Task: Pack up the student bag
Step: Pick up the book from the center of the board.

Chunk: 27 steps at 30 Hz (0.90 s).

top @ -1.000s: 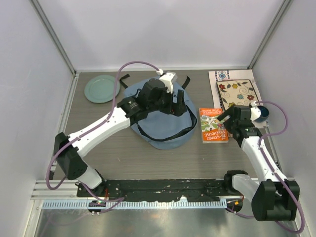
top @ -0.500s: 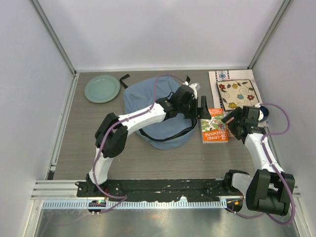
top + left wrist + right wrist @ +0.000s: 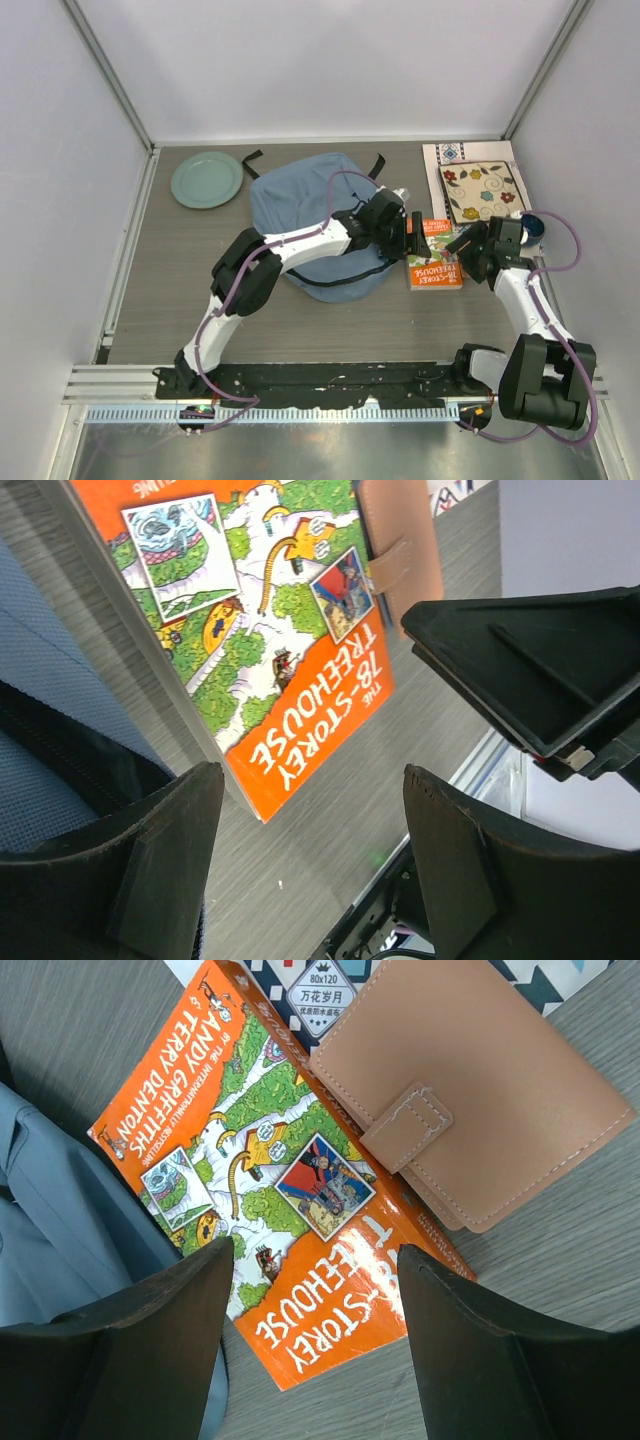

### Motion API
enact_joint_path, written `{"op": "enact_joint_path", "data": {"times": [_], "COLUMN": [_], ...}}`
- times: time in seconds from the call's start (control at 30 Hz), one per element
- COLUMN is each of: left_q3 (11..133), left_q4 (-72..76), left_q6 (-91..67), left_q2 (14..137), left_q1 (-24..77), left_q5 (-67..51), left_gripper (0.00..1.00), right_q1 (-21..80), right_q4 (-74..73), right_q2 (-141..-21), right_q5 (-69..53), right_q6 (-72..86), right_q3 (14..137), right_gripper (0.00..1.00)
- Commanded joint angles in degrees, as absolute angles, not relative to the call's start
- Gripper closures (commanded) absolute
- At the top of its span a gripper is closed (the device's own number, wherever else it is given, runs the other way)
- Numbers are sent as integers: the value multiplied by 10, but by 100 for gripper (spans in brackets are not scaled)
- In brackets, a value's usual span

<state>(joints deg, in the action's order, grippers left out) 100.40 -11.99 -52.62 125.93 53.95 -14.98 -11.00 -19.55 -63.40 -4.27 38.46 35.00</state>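
Starting from the left, a green plate point(image 3: 206, 179) is seen on the tabletop point(image 3: 180, 300), left of the student bag point(image 3: 300, 195) and apart from it. The student bag is laid flat in the middle of the tabletop, and the left arm is stretched across its near right part.

Just beside the right edge of the bag, the left tool point(image 3: 414, 233) is held over an orange book point(image 3: 433, 270). Its fingers are spread wide and nothing is gripped between them. The book is placed right of the bag, close against its fabric, and a tan wallet point(image 3: 480, 1100) is laid along the right side of the book. Further right of the bag, the right tool point(image 3: 463, 244) is held over the same book, also wide and empty.

Some risks can be judged from here. A collision is possible, because both tools are brought very near to each other over one book. If the book is lifted or tilted, the wallet may be bumped. The bag fabric may also be pinched by the left tool, since it is so close to the book edge.
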Motion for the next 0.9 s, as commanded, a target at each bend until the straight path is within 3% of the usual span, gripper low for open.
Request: {"op": "enact_joint_path", "data": {"times": [0.0, 0.87], "left_q3": [998, 1008], "left_q4": [-131, -139], "left_q6": [-523, -525], "left_q2": [1266, 1317], "left_q1": [541, 545], "left_q5": [-121, -112], "left_gripper": [24, 25], "right_q1": [-113, -113], "right_q4": [-168, -126], "right_q2": [-651, -707], "right_q5": [-47, -32], "right_q6": [363, 341], "right_q3": [345, 327], "right_gripper": [28, 28]}}
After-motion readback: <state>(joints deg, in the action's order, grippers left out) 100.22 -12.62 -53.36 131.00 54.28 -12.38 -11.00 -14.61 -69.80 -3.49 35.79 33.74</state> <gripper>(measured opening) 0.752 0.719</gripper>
